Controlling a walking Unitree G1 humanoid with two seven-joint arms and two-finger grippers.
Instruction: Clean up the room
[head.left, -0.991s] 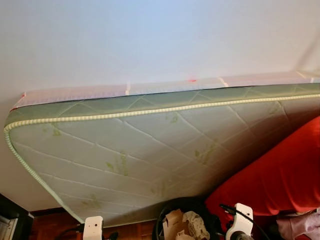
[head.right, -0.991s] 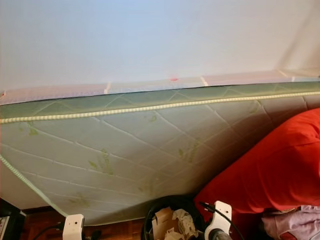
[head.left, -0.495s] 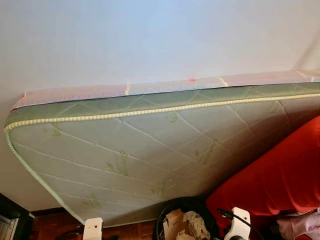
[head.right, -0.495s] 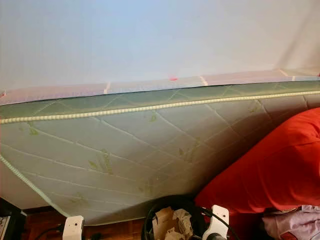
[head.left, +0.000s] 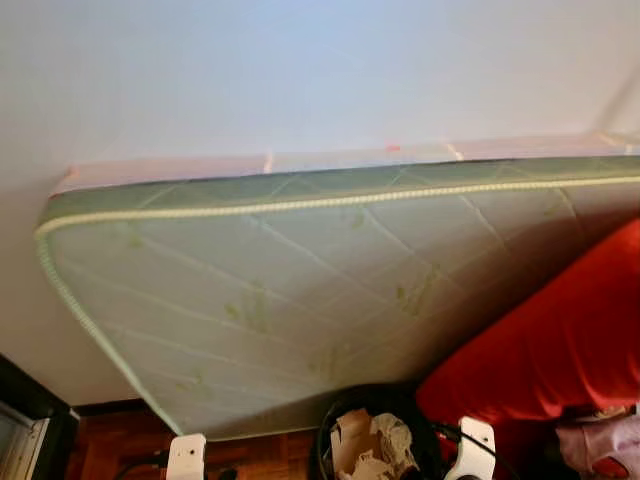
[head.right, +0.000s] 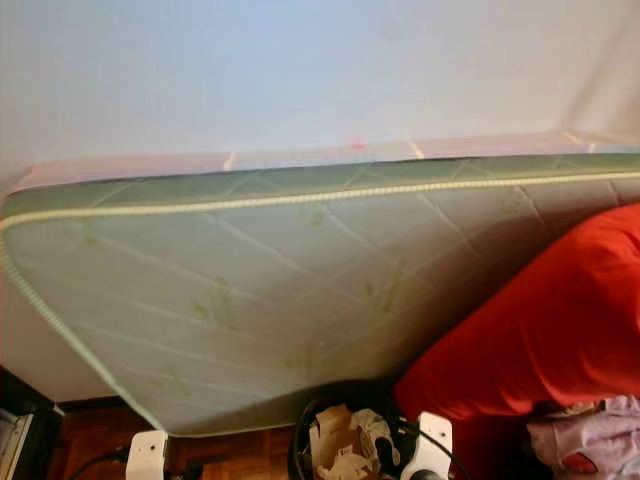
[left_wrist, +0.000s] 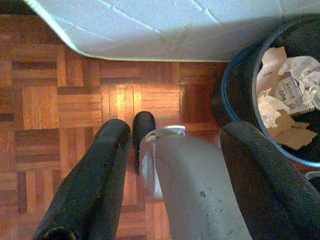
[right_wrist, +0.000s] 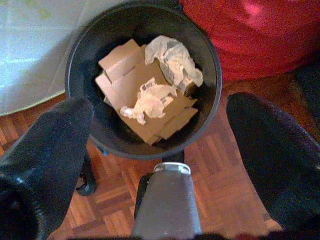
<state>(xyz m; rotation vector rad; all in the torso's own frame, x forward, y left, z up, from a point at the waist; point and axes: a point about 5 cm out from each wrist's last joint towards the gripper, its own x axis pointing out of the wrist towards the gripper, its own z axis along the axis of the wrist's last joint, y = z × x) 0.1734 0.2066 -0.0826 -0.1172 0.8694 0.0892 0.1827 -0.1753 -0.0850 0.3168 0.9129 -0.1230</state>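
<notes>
Bin: a black bin (right_wrist: 142, 80) stands on the parquet floor (left_wrist: 65, 100), just beside the lower edge of the green quilted mattress (head.left: 300, 290) that leans on the white wall (head.left: 300, 70), with a red cushion (head.left: 560, 340) close on its other side.
Contents: torn cardboard (right_wrist: 135, 95) and crumpled white paper (right_wrist: 172, 57) lie inside, well below the rim.
Right claw: right claw (right_wrist: 160, 165) hangs above the near rim of the bin, its 2 fingers spread wide and holding nothing.
Left claw: left claw (left_wrist: 175, 170) hangs over bare floor beside the bin, fingers also spread and empty.
Step in hand: judged from the empty claws over the bin, a drop looks finished (or a search for the next item is due).
Doing it well: lift both arms straight clear of the rim so the bin is not tipped, then turn left, away from the pink cloth (head.left: 600, 450) by the cushion.
Hard to tell: the cloth is cut off at the frame edge, the bin's base hides behind the arm, and a dark object (head.left: 25, 430) at the far left cannot be identified.
</notes>
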